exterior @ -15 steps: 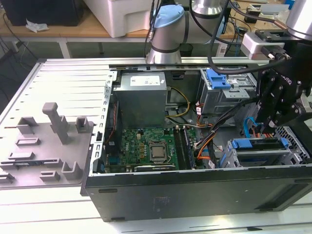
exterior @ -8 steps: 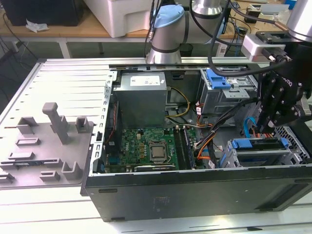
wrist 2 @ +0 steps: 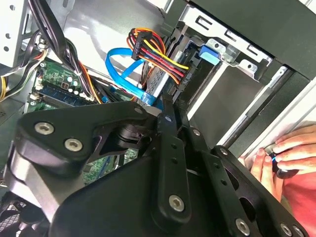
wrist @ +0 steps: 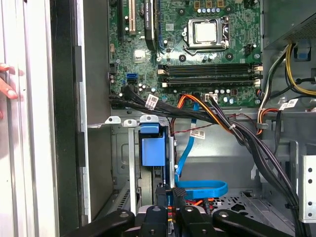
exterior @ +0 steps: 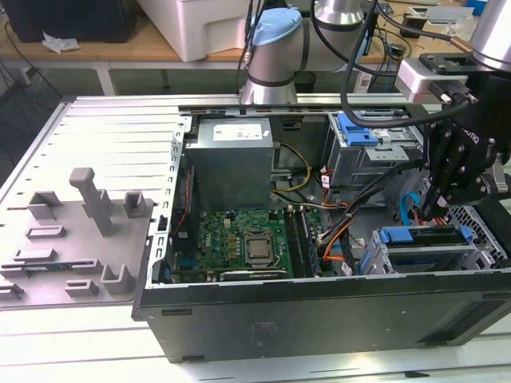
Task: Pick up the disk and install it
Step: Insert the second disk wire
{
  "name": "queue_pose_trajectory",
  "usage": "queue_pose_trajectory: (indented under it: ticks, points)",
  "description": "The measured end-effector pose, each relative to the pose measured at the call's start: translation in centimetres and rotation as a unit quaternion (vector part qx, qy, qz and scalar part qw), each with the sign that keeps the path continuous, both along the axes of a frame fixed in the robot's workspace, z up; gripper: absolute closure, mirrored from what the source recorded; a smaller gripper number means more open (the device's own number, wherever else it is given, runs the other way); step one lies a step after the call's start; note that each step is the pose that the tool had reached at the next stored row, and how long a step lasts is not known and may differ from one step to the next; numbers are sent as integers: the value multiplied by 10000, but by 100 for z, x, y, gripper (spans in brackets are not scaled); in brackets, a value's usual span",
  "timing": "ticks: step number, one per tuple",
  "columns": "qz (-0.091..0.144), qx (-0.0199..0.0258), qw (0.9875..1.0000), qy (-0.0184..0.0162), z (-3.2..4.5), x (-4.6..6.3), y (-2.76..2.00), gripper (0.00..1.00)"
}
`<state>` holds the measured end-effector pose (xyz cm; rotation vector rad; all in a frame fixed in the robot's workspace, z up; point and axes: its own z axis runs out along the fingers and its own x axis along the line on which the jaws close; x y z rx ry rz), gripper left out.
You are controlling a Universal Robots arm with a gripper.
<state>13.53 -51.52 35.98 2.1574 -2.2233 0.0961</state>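
The gripper (exterior: 437, 209) is seen with fingers drawn together, nothing visibly clamped between them. Beside its fingertips, the disk (exterior: 425, 236) is seated in the drive cage (exterior: 479, 254), blue carrier uppermost. Beyond the gripper, the motherboard (wrist: 197, 44) is noted. A person's hand (wrist 2: 279, 160) rests outside the case.
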Motion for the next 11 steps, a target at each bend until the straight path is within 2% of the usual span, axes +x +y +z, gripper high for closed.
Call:
queue_pose_trajectory:
  ticks: [11]
  points:
    - [-8,0,10000,0,-1,28,-5,84]
